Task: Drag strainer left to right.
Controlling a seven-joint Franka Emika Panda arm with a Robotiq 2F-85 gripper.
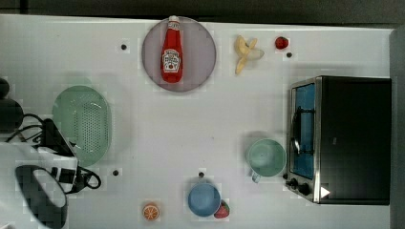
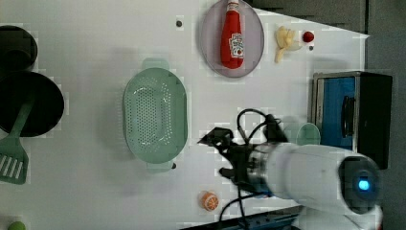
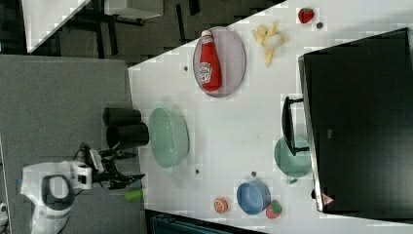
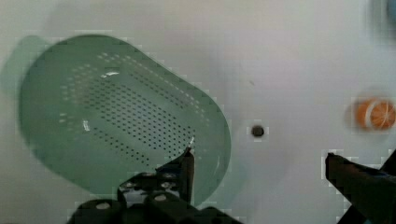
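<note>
Claw (image 4: 259, 161) spread wide above strainer (image 4: 121, 116) rim on white bench (image 1: 157, 124), seemingly lining up to hook and drag

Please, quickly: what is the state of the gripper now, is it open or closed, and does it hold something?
Gripper: open, holding nothing; one finger shows over the strainer's rim.

Mint-green strainer (image 1: 82, 125) dotted with fine holes; grey-purple plate (image 1: 179, 54) under a red, white-labelled ketchup bottle (image 1: 172, 51); blue bowl (image 1: 204, 199); orange slice (image 1: 151, 211); white table (image 1: 200, 119).
</note>
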